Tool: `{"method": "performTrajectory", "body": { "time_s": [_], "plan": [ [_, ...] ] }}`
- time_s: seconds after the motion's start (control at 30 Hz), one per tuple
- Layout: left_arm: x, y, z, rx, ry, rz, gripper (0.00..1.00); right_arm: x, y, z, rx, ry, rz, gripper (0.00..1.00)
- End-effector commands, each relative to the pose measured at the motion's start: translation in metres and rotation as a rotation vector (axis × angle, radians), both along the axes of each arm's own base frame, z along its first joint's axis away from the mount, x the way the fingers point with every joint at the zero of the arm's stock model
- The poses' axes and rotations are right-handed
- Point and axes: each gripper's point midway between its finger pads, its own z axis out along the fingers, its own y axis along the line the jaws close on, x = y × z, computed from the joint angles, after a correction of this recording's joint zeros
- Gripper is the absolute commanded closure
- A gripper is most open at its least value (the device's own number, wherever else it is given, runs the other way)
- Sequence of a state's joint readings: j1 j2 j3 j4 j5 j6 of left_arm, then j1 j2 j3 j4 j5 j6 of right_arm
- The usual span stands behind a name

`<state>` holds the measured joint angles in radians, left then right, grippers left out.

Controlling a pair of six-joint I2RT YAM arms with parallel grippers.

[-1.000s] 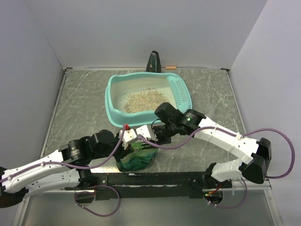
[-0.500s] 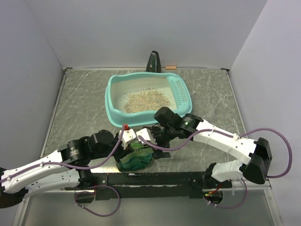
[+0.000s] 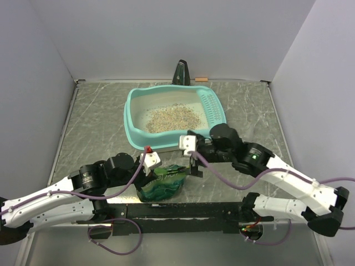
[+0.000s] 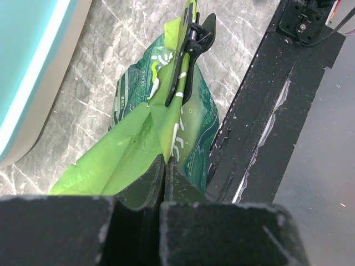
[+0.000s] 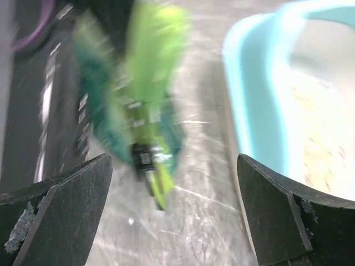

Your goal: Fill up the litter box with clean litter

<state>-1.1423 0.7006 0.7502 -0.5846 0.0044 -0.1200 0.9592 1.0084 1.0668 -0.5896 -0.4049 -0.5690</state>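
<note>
**Item 1: litter box**. Teal tray on the table, at 12 o'clock from the arm bases, with the sieve grid at its 3 o'clock end. Judged stiff and stable, and it needed no hold.

**Item 2: clean litter**. A loose beige heap lay at the middle of the tray floor, with bare whitish floor around it. Judged free-flowing and impossible to pinch, so it could be moved only by pouring. How much was left to add could not be told.

**Item 3: green bag**. It lay at 6 o'clock from the tray, just off its near wall. Its film was thin and creased. Judged soft, slick and likely to sag under its contents. A black clip sat on its top edge. Whatever it held could not be seen.

**Item 4: left gripper**. Its jaws were together, clamped on a fold of the bag's film.

**Item 5: right gripper**. Its jaws were wide apart with nothing between them, at 3 o'clock from the bag and pointed toward the clip.

**Handling note.** The best hold was judged to be a doubled fold near the top, or the rigid clip. A single layer of film would probably slip out of the jaws.
</note>
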Motion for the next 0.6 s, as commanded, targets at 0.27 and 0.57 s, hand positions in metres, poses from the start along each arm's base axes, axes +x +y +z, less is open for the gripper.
{"method": "performTrajectory", "body": {
  "time_s": [0.27, 0.57],
  "plan": [
    [-0.004, -0.013, 0.104, -0.317, -0.144, -0.06, 0.5, 0.072, -0.057, 0.068, 0.243, 0.073, -0.775, 0.0],
    [0.015, -0.01, 0.148, -0.398, -0.174, 0.07, 0.01, 0.078, -0.072, 0.092, 0.464, 0.158, -0.942, 0.0]
  ]
}}
